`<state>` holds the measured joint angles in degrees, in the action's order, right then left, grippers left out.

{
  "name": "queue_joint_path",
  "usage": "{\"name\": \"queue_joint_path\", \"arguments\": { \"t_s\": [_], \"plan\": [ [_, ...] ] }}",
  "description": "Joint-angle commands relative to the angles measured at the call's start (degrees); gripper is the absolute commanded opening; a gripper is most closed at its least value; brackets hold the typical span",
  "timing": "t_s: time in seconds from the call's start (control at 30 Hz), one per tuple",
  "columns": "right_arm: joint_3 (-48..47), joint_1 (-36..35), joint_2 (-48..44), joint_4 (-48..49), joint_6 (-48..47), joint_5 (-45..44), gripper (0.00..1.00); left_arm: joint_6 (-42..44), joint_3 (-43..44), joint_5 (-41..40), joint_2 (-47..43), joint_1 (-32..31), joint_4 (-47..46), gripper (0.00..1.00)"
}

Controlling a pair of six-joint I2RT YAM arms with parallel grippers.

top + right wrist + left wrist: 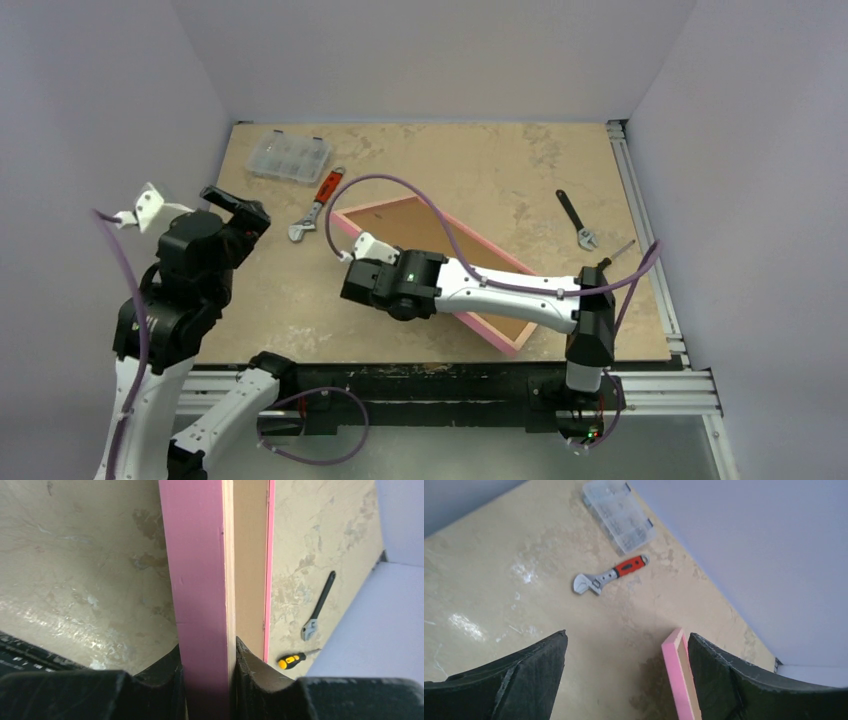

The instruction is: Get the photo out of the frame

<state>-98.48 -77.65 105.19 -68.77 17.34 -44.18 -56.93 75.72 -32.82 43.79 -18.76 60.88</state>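
Over your tan table [480,160] the pink frame [400,222] is held back side up, your right gripper [207,655] pinches its edge, your left gripper [626,637] is spread wide and empty, and the photo looks not yet out.

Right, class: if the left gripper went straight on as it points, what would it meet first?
The left gripper would probably meet the bare table first, just beside the frame; depth is unclear.

wrench [318,205] left of frame [395,225], spanner [578,222] right
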Motion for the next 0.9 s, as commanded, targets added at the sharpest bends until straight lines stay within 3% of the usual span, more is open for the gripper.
{"name": "queue_joint_path", "arguments": {
  "t_s": [0.0, 0.23, 0.57, 0.87],
  "plan": [
    [-8.52, 4.33, -4.9, 10.76, 6.13, 14.81, 0.0, 6.7, 3.4, -8.66, -3.13, 0.33, 0.33, 0.87],
    [-15.95, 14.01, -4.85, 10.94, 5.46, 25.98, 0.0, 7.35, 3.27, -7.49, -3.84, 0.31, 0.53, 0.88],
    [-24.23, 35.19, -2.41, 9.08, 3.43, 44.53, 0.0, 8.75, 0.81, -7.97, -3.93, 0.31, -0.52, 0.88],
    [-15.17, 52.88, -5.79, 18.28, 8.69, 66.82, 0.0, 8.67, -0.85, -7.09, -4.33, 0.31, -1.27, 0.88]
  ]
}}
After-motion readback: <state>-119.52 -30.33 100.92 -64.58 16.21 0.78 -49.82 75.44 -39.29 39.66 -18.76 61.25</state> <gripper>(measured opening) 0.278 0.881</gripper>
